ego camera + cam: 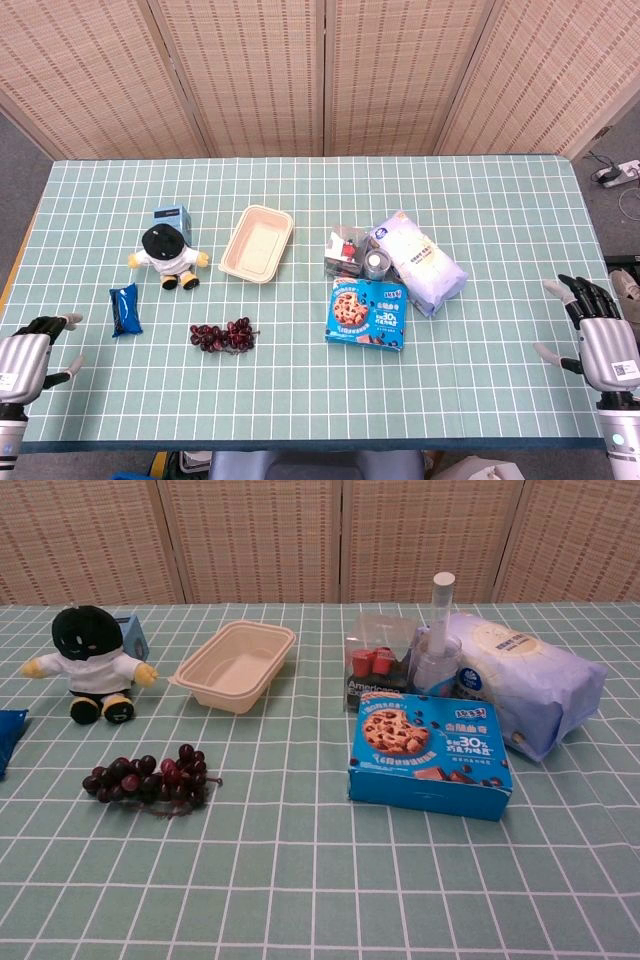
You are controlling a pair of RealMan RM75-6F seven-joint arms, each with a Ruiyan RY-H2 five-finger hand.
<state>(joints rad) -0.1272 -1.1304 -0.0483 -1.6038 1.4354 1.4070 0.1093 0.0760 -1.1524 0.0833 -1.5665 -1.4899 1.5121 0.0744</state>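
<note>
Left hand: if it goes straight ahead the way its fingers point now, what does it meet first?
Probably the small blue snack packet: the left hand points right and slightly up-table toward it. Height above the table is unclear.

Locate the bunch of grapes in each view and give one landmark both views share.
Head view: the grapes lie left of centre, on the near part of the table, below the beige tray.
Chest view: the grapes lie at left, in front of the tray and right of the plush toy.
Shared landmark: the blue cookie box, to the grapes' right in both.
</note>
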